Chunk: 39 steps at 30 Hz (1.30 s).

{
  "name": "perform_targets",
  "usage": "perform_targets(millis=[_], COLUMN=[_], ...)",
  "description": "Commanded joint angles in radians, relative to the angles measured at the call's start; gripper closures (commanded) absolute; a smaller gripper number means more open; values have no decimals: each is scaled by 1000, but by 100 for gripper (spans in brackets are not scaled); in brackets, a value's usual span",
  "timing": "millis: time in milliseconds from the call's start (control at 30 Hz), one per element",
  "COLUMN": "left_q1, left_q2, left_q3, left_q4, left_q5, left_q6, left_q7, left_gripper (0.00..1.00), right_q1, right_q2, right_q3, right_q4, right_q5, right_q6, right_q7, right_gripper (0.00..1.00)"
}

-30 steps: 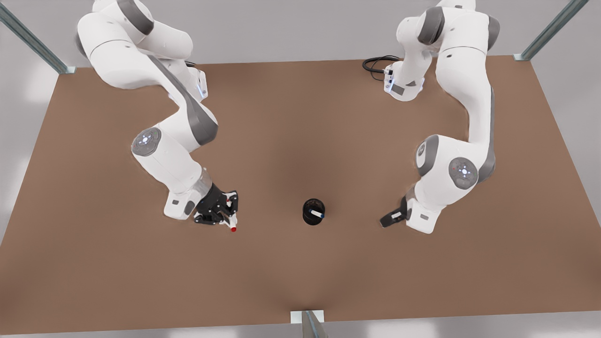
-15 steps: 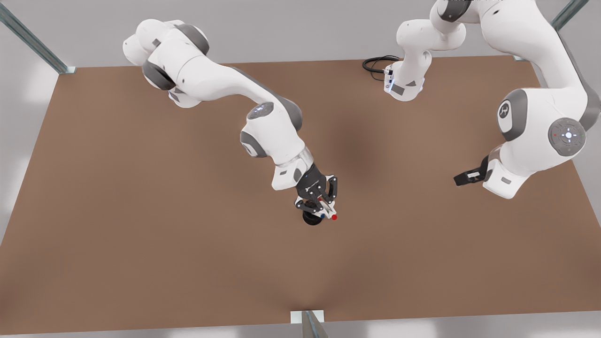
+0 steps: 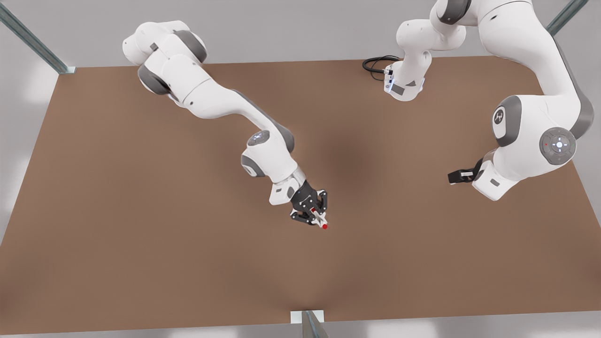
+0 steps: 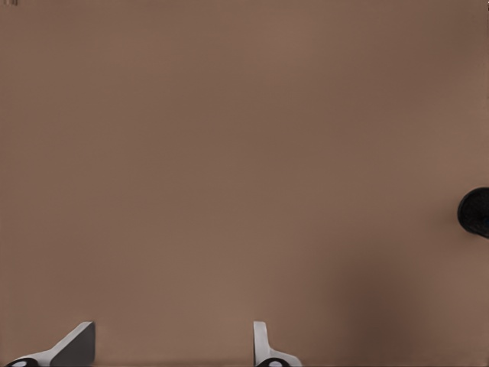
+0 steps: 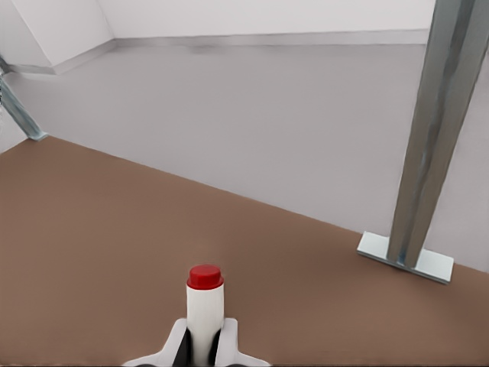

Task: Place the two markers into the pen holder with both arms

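Note:
In the front view my right gripper [image 3: 317,217] hangs at the table's middle, shut on the red-capped marker [image 3: 323,225], whose red end pokes out toward the near edge. The right wrist view shows that white marker [image 5: 205,304] upright between the shut fingers [image 5: 177,345]. This gripper covers the spot where the pen holder stood, so the holder and the other marker are hidden there. My left gripper [image 3: 453,177] waits at the front view's right, open, its fingers [image 4: 75,345] wide apart over bare table. A black round shape [image 4: 475,212] lies farther off; I cannot tell what it is.
The brown table [image 3: 141,234] spreads wide on all sides. A black cable [image 3: 375,63] loops at the far edge near an arm base. A metal post on a foot plate [image 3: 307,319] stands at the near edge, with more posts at the far corners.
My right gripper swung the red marker from the front view's left to the holder, then sank lower over it, hiding it. My left gripper pulled away to the right and has slowed.

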Motion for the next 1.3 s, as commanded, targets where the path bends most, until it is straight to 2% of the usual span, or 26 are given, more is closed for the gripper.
perform_targets(millis=[0,233,433,500,533,567,667,700,733,767,800,833,867,900,933,967,1000,1067,1100,1167,1267], left_q1=[1,2,2,2,2,2,2,2,2,4,2,8,8,7,7,8,7,4,2,4,4], left_q2=[-1,7,7,8,8,8,8,8,8,8,8,8,8,11,13,13,13,17,19,19,19], left_q3=[0,0,0,0,0,0,0,0,0,-2,-2,0,0,-2,-2,-2,-2,0,0,0,2], left_q4=[1,1,2,2,2,2,2,2,2,4,4,5,5,5,5,7,8,8,8,8,10], left_q5=[-1,-2,-2,-4,-4,-4,-4,-4,-4,-4,-4,-30,-36,-37,-36,-37,-37,-31,-27,-22,-22], left_q6=[-2,0,0,0,0,0,0,0,0,0,0,0,0,-2,-2,-3,-3,-8,-11,-13,-13], left_q7=[111,111,111,111,111,111,111,111,111,111,111,114,117,118,132,177,195,191,187,189,191], left_gripper=[0,0,0,0,0,0,0,0,0,0,0,0,0,0,0,0,0,0,0,0,0], right_q1=[-7,-11,-11,6,9,9,-5,-56,-178,-345,-497,-583,-651,-657,-570,-419,-415,-427,-425,-376,-303], right_q2=[-5,8,78,84,83,83,48,-17,-107,-167,-212,-238,-238,-235,-353,-473,-595,-745,-762,-770,-770], right_q3=[0,0,-6,-46,-48,-49,-48,-22,136,331,475,540,597,606,448,166,-38,-238,-342,-368,-449], right_q4=[-30,-69,-97,-143,-145,-143,-140,-146,-158,-151,-140,-120,-126,-125,-137,-164,-215,-212,-220,-315,-320], right_q5=[-94,-136,-280,-294,-294,-294,-294,-297,-297,-295,-297,-297,-291,-291,-262,-13,249,353,384,390,436], right_q6=[127,179,279,337,336,337,316,213,-55,-351,-595,-736,-752,-779,-779,-804,-931,-1281,-1361,-1319,-1355], right_q7=[67,67,68,68,68,67,68,68,65,61,61,10,7,7,9,-43,-223,-386,-482,-510,-501], right_gripper=[79,79,79,76,20,0,0,0,0,0,0,0,0,0,0,0,0,0,0,1,4])
